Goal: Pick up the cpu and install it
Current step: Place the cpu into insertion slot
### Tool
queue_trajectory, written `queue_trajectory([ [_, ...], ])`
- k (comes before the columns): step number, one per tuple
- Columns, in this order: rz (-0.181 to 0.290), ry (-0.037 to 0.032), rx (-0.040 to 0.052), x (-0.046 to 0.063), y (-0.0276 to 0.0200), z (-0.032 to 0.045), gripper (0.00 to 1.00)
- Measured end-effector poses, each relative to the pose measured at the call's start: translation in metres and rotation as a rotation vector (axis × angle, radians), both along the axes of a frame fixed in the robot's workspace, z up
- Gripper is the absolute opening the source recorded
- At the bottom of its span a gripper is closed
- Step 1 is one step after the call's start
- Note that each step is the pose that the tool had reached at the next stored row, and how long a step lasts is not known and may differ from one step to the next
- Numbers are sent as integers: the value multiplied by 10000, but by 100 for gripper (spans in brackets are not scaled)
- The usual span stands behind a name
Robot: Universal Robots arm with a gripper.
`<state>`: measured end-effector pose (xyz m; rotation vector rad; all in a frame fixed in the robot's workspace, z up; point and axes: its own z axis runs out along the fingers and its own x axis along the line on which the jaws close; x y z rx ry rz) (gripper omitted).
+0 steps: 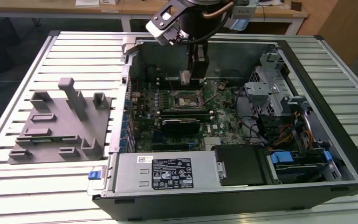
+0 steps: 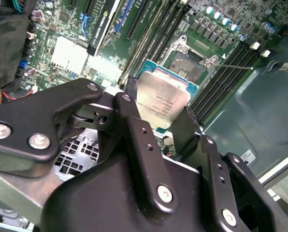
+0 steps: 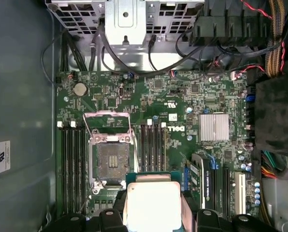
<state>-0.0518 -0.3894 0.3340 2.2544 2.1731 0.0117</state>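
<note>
I have the gripper pinching the cpu by two opposite edges, silver top showing in both wrist views. The chip hangs clear above the motherboard, near the empty socket but off to one side of it. In the exterior view, the gripper reaches into the far part of the open computer case.
</note>
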Motion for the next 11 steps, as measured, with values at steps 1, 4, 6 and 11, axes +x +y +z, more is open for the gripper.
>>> queue_trajectory([
  [1,0,0,0,0,8,-9,53],
  [4,32,-3,1,0,23,-40,53],
  [6,60,-23,2,0,27,-58,53],
  [11,79,-83,0,0,32,-87,53],
])
